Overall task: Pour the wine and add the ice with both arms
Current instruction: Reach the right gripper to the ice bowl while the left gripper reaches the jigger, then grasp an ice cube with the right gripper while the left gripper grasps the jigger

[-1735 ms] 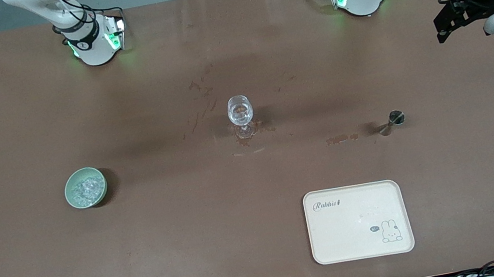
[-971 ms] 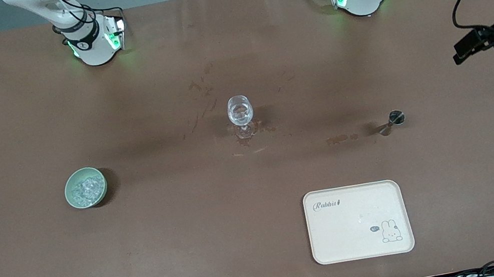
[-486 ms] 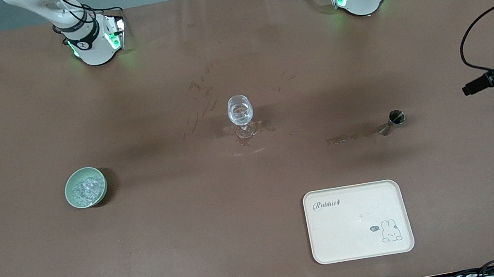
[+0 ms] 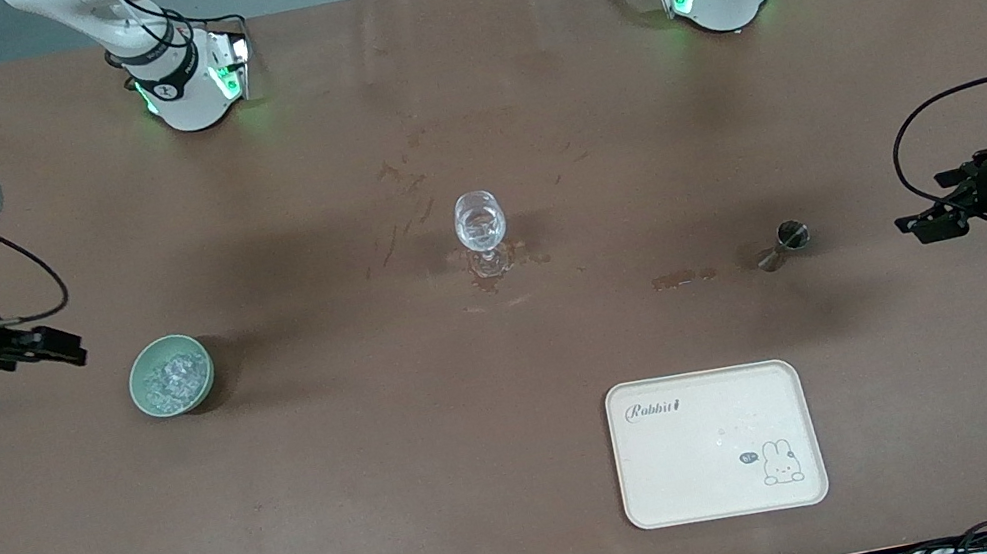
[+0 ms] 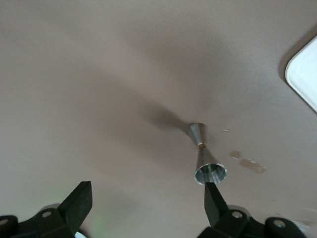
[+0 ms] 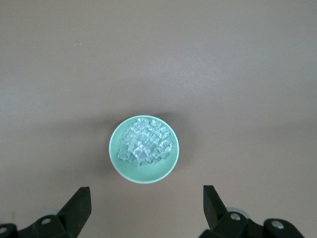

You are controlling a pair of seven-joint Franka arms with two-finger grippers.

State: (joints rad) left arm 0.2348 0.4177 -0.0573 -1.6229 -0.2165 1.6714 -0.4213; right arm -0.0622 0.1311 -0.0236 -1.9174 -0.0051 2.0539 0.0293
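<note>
The ice is a glittering heap in a pale green bowl toward the right arm's end of the table. My right gripper is open and empty, beside the bowl and apart from it. In the right wrist view the ice and the bowl lie ahead of the open fingers. A small metal jigger stands toward the left arm's end. My left gripper is open and empty beside it. In the left wrist view the jigger is close to one fingertip.
A clear stemmed glass stands at the table's middle, with dark stains on the brown cloth around it and beside the jigger. A cream tray with a rabbit print lies nearer the front camera; its corner shows in the left wrist view.
Both arms have swung in from the table's ends. The left gripper has come down beside the jigger, and the right gripper has come toward the bowl. The objects have not moved.
</note>
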